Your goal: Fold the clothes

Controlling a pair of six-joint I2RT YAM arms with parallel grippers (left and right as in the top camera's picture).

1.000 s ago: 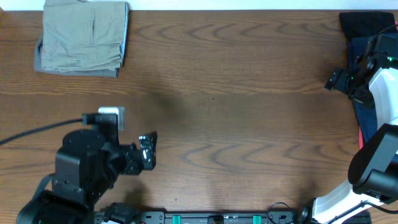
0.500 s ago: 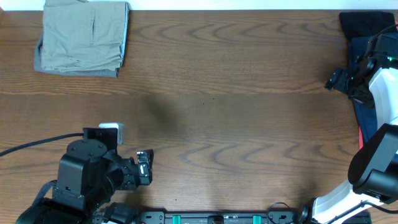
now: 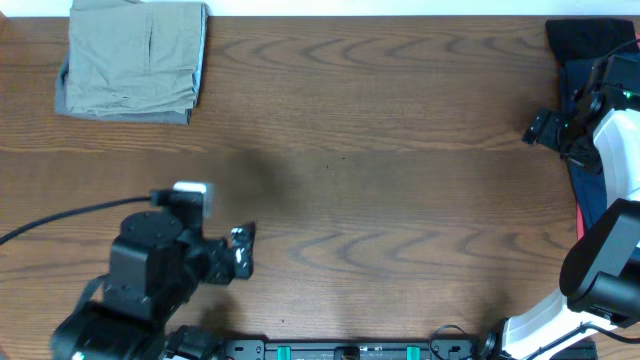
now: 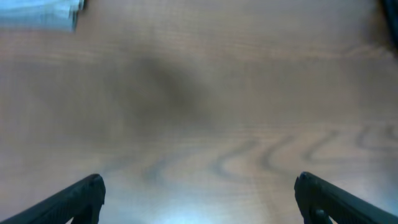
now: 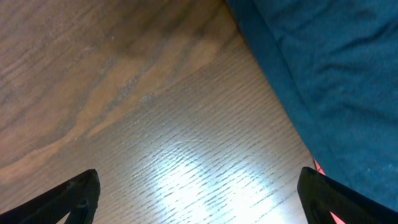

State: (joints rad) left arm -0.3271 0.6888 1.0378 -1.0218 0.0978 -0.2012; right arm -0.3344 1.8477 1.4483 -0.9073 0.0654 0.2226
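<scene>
The pale khaki-green shorts [image 3: 135,58] lie folded flat at the table's far left corner; a blurred corner of them shows in the left wrist view [image 4: 37,12]. My left gripper [image 3: 243,250] is open and empty near the front left, far from the shorts. In its wrist view the fingers [image 4: 199,190] are wide apart over bare wood. My right gripper [image 3: 541,128] is open and empty at the right side, beside a navy garment. In its wrist view the fingers [image 5: 199,190] are spread over bare wood.
A navy garment [image 3: 582,70] lies along the table's right edge under the right arm; it fills the upper right of the right wrist view [image 5: 336,68]. A greyer cloth edge [image 3: 64,98] shows under the folded shorts. The brown wooden table [image 3: 380,180] lies between the arms.
The left arm drew back toward the front edge, then came forward and slightly right again. The right arm and the shorts have not moved.
</scene>
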